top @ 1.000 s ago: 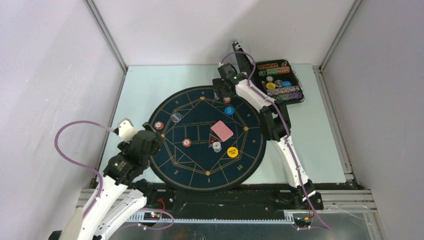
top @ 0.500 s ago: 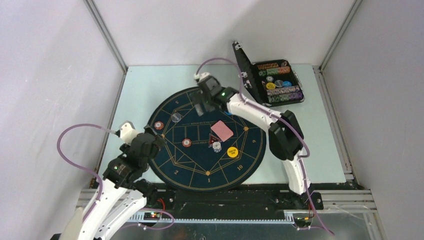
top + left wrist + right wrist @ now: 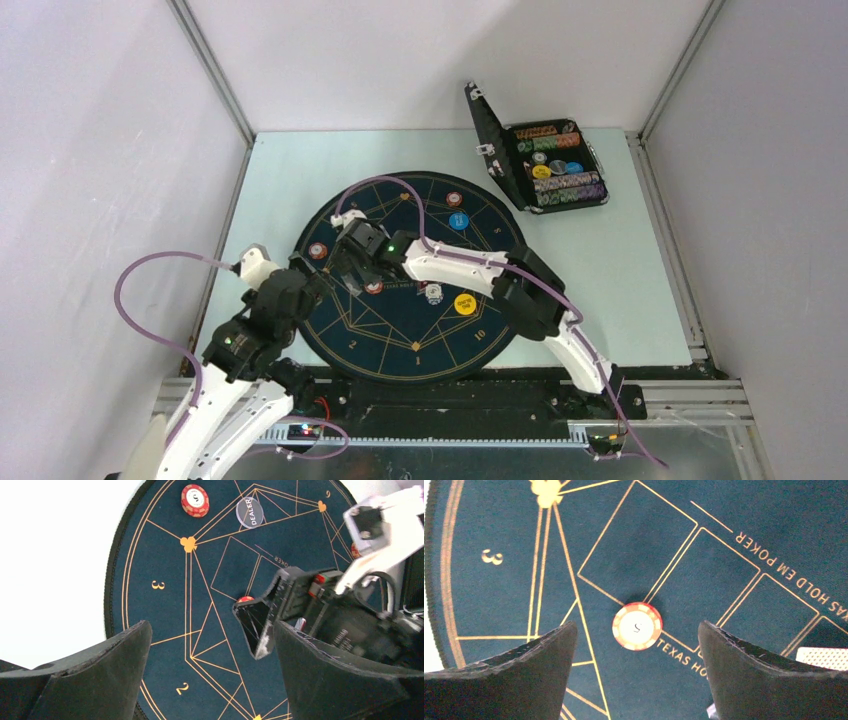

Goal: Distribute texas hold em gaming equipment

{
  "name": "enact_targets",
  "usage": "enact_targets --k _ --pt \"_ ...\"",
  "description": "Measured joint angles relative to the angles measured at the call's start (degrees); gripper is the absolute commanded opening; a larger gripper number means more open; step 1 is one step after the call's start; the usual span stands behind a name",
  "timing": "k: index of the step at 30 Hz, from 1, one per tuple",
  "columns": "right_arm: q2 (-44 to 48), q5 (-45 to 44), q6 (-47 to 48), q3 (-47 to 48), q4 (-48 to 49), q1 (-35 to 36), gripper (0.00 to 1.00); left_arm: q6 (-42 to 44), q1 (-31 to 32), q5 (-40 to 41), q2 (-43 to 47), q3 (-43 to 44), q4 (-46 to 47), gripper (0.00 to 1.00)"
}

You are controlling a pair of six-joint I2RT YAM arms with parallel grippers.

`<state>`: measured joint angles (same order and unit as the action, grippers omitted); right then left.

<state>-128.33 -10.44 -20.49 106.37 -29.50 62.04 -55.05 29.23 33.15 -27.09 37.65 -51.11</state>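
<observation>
On the worktop's middle, round mat; at the far right corner, black case, lid up. Over the mat's left half, right gripper, jaws wide, gripping nothing; at its near-left edge, left gripper, likewise wide and empty. Between the right jaws, clear of both, orange-red disc flat on the mat.

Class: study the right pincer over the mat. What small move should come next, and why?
Probably lower straight down and close on the red chip: the right pincer hangs open with that chip centred between its fingers.
</observation>
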Motion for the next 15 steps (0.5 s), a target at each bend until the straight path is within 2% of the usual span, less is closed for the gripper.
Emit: enact_targets --k 2,5,15 --pt "-1.8 -0.6 -0.2 0.8 0.0 0.0 0.86 0.0 0.0 -0.4 0.0 -0.2 0.0 0.98" --pt "-4.2 -1.6 -0.1 1.6 -0.2 0.0 0.72 0.0 0.0 -0.5 0.0 -0.3 0.0 0.98" --pt "-7.1 -4.3 -0.7 4.1 -3.0 1.0 0.58 0.0 0.0 -0.5 0.2 -0.6 0.0 0.98"
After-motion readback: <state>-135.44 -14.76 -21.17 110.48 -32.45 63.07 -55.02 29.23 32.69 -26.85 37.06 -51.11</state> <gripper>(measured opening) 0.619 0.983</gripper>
